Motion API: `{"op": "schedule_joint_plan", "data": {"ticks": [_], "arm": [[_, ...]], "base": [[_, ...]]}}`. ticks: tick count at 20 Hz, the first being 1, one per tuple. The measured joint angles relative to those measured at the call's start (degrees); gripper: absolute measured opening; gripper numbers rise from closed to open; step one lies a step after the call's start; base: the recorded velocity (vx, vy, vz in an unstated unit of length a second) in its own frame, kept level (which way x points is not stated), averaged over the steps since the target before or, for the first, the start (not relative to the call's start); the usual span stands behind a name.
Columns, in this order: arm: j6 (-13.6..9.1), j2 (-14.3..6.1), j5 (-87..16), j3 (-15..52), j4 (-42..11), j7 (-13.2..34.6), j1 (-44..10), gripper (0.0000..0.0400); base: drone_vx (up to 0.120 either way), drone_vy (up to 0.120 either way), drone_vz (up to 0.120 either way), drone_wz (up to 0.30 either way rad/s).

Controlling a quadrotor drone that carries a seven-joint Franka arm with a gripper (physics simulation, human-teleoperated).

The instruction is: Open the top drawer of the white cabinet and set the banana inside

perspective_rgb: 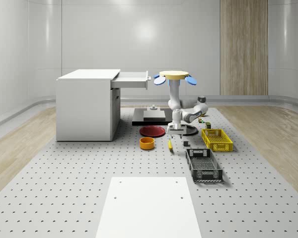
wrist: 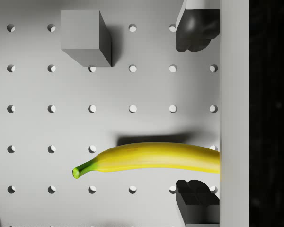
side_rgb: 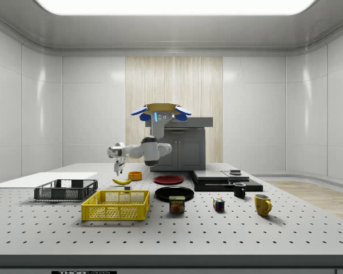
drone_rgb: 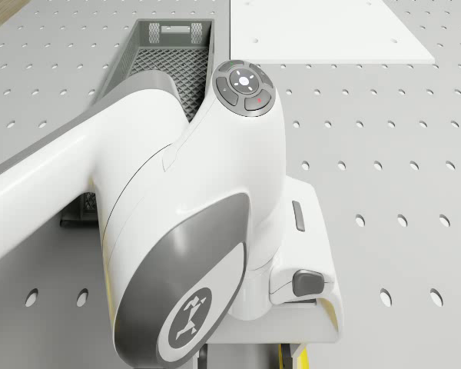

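Perforated grey tabletop (perspective_rgb: pixel 64 188), banana (wrist: pixel 151 158) at lower centre of wrist view. Drone (perspective_rgb: pixel 174 76) hovering beside open drawer (perspective_rgb: pixel 131 80); gripper (wrist: pixel 197 111) spread wide, straddling fruit. Probably light, curved, soft-skinned: best pinched mid-body, gently.

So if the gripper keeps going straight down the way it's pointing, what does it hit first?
Most likely the yellow banana lying on the perforated white table; it crosses between the open fingers of the gripper.

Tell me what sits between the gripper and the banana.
Nothing. In the wrist view the open gripper has one finger on each side of the banana, with only perforated table and a grey cube nearby. The drone hovers above.
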Motion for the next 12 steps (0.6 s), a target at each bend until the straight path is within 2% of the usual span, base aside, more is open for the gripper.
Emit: {"op": "schedule_joint_plan", "data": {"ticks": [12], "arm": [[0.07,0.03,0.16,0.19,0.36,-3.84,4.21,0.0400]], "base": [[0.000,0.000,0.000,0.000]]}}
